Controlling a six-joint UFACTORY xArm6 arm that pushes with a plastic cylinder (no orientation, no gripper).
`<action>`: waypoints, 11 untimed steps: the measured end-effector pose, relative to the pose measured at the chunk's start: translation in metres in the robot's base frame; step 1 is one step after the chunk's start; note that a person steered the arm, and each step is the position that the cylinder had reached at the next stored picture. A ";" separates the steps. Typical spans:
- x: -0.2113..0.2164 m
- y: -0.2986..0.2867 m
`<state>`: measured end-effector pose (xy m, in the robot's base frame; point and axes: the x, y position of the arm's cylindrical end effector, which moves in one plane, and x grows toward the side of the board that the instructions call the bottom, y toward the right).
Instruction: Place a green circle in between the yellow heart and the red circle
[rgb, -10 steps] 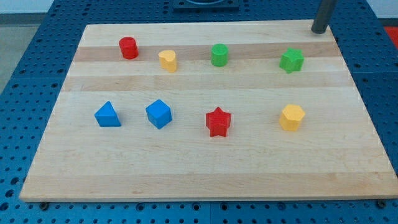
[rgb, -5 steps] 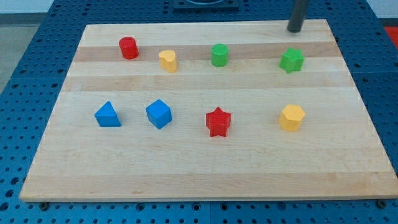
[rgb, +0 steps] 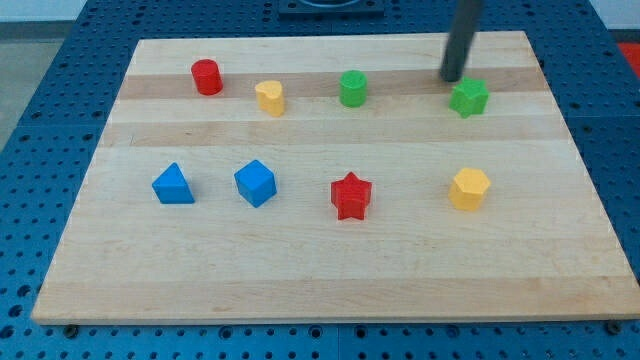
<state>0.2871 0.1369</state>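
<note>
The green circle (rgb: 352, 88) stands in the upper row of the wooden board (rgb: 320, 280), right of the yellow heart (rgb: 269, 97). The red circle (rgb: 206, 76) is left of and slightly above the heart. The heart and the red circle stand close, with a small gap between them. My tip (rgb: 452, 78) is at the upper right of the board, just left of and above the green star (rgb: 468, 97), and well right of the green circle. It touches no block that I can see.
In the lower row stand a blue triangle (rgb: 173, 185), a blue cube (rgb: 255, 183), a red star (rgb: 350, 195) and a yellow hexagon (rgb: 469, 188). Blue pegboard surrounds the board.
My tip has moved from the board's top right corner leftward and down the view, ending next to the green star. No block has moved.
</note>
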 end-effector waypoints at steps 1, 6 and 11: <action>0.000 -0.006; 0.052 -0.053; 0.026 -0.113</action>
<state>0.3127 0.0234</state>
